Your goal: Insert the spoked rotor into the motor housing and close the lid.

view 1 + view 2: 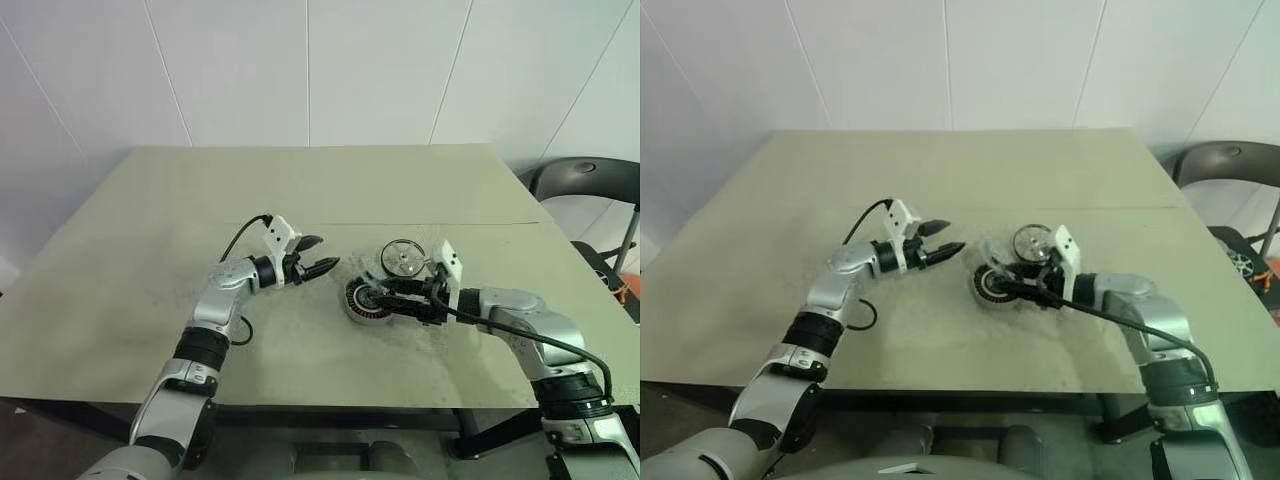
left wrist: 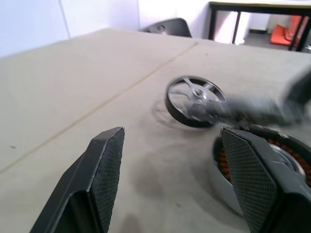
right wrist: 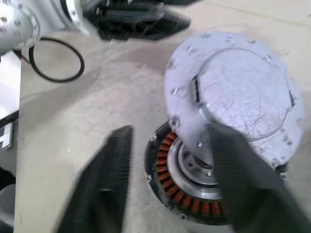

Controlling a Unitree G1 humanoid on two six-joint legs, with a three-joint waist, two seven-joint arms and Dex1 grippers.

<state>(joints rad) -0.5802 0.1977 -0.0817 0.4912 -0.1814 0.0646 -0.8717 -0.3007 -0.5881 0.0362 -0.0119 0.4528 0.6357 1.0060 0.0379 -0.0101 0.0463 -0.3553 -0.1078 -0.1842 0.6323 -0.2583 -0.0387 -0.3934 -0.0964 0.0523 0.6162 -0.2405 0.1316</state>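
Left wrist view: spoked rotor (image 2: 196,100) lies well beyond the spread left hand (image 2: 177,179).

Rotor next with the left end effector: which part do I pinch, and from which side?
Probably the rim. The rotor stands tilted up on its edge. Come down from above on its left edge, one finger through a gap between spokes, the other outside. The housing crowds its near side. The left end effector is open.
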